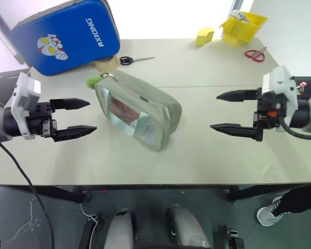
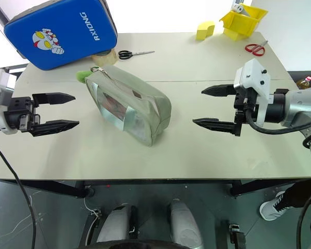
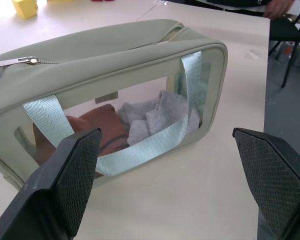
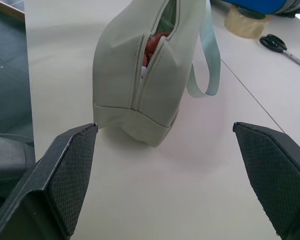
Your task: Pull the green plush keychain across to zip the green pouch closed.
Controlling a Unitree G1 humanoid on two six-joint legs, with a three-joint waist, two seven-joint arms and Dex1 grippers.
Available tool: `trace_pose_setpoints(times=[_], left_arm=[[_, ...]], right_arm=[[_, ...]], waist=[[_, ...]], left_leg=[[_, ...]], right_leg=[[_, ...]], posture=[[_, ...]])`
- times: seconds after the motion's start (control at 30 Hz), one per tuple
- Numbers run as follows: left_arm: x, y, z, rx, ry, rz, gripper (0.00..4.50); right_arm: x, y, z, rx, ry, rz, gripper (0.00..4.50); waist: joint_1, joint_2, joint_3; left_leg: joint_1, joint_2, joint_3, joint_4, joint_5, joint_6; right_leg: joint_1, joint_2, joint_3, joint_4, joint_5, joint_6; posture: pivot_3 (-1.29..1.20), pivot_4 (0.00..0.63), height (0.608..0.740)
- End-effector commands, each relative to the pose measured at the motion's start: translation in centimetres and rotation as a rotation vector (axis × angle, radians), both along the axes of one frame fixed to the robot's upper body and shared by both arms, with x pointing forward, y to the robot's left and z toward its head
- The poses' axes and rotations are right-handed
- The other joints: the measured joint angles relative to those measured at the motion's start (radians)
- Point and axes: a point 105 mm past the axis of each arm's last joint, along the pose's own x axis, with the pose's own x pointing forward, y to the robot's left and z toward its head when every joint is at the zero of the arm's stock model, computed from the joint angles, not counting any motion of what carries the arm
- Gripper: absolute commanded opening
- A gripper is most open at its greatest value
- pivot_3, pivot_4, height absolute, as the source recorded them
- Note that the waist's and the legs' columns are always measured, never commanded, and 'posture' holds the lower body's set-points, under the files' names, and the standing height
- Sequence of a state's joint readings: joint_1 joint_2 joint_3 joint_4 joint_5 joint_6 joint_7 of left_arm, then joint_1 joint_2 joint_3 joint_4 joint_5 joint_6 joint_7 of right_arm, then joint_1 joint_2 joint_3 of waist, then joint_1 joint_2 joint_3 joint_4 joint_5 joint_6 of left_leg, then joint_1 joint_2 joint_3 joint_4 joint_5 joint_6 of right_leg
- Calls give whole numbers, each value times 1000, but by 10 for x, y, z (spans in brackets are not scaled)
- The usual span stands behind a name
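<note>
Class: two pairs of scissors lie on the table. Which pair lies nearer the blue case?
The black-handled scissors, just right of the blue case beside the tape roll. The red-handled scissors lie across the table by the yellow bin.

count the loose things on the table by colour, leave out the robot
green: 2, green pouch, green plush keychain
blue: 1, blue case
yellow: 2, yellow bin, yellow block
red: 1, red scissors
black: 1, black scissors
tan: 1, tape roll
total: 8
</note>
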State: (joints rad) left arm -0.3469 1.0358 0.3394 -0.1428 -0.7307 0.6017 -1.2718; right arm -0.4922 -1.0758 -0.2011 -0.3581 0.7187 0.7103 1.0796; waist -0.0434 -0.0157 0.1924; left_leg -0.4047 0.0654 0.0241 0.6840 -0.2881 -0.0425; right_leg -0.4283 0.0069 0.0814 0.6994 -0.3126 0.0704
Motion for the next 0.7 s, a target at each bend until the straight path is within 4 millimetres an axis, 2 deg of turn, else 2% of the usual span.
trace_pose_setpoints(times=[0.03, 0.7], left_arm=[[-3, 2, 12, 13, -53, 13, 4470], [-7, 0, 9, 18, -53, -2, 4470]], right_arm=[[-1, 2, 9, 1, -53, 12, 4500], [5, 10, 17, 21, -60, 5, 4500]], waist=[[0, 0, 0], [-2, 0, 0]], left_leg=[[0, 0, 0, 0, 0, 0], [0, 0, 0, 0, 0, 0]], right_leg=[[0, 0, 0, 0, 0, 0], [0, 0, 0, 0, 0, 0]], posture=[[0, 150, 737], [0, 150, 737]])
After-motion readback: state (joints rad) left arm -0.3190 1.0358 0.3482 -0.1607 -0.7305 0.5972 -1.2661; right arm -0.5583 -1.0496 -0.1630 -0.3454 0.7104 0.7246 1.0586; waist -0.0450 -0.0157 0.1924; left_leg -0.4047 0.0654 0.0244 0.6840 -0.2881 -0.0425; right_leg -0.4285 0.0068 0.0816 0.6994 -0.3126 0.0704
